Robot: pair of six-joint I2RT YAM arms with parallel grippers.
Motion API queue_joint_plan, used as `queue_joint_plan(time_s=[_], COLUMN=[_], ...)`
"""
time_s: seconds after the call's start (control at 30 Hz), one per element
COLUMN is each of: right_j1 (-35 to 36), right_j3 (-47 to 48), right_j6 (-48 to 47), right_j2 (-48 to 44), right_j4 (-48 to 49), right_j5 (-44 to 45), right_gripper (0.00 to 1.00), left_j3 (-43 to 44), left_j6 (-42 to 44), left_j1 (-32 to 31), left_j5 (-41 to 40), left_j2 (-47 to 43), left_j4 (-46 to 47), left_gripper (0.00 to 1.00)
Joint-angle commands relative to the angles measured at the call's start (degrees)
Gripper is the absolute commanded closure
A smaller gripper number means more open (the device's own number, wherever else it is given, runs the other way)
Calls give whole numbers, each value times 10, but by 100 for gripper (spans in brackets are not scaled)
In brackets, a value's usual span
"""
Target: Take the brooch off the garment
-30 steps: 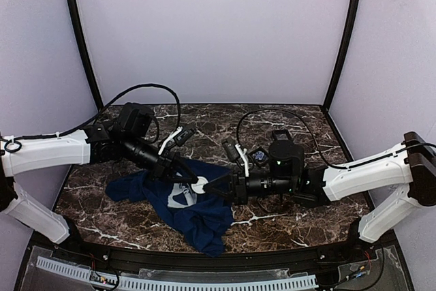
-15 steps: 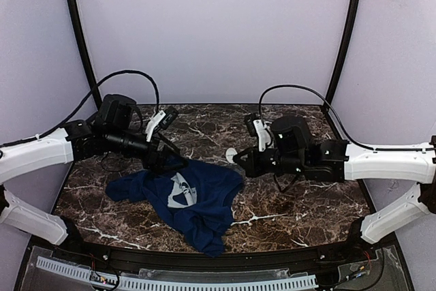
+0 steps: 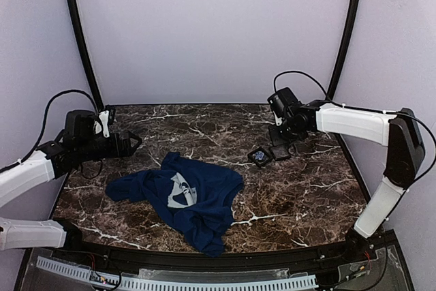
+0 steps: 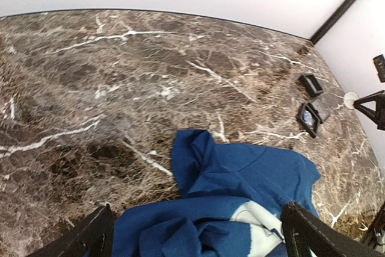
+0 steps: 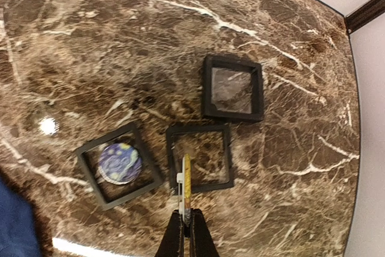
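Just beyond the tips of the clamped right gripper (image 5: 185, 224), the thin pale-and-yellow brooch (image 5: 186, 176), pinched edge-on, points straight ahead over the near rim of an empty black square tray (image 5: 198, 129), well apart from the crumpled navy T-shirt (image 3: 197, 195) near the wide-open left gripper (image 4: 197, 209).

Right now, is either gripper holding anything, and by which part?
Right gripper pinches a small pale disc, likely the brooch, by its rim; left gripper is open, empty.
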Motion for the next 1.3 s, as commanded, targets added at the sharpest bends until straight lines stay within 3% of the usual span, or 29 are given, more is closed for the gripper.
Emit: queue_joint_plan(time_s=[0.0, 0.33, 0.83, 1.13, 1.27], right_j1=[-33, -83, -104, -108, -108], right_j3=[86, 220, 280, 278, 270], right_j6=[-69, -102, -100, -96, -97], right_j2=[77, 221, 325, 310, 286], right_j4=[-31, -70, -87, -85, -76], right_j5=[63, 98, 130, 106, 71], right_gripper=[100, 100, 100, 54, 40], left_j3=[-38, -82, -94, -95, -93], left_j6=[-29, -14, 1, 5, 7], left_j1=[39, 55, 55, 55, 55], left_j5=[-49, -114, -134, -135, -133], left_j2=[-5, -31, -50, -38, -33], left_j4=[33, 56, 66, 68, 67], left_gripper=[1, 1, 1, 1, 1])
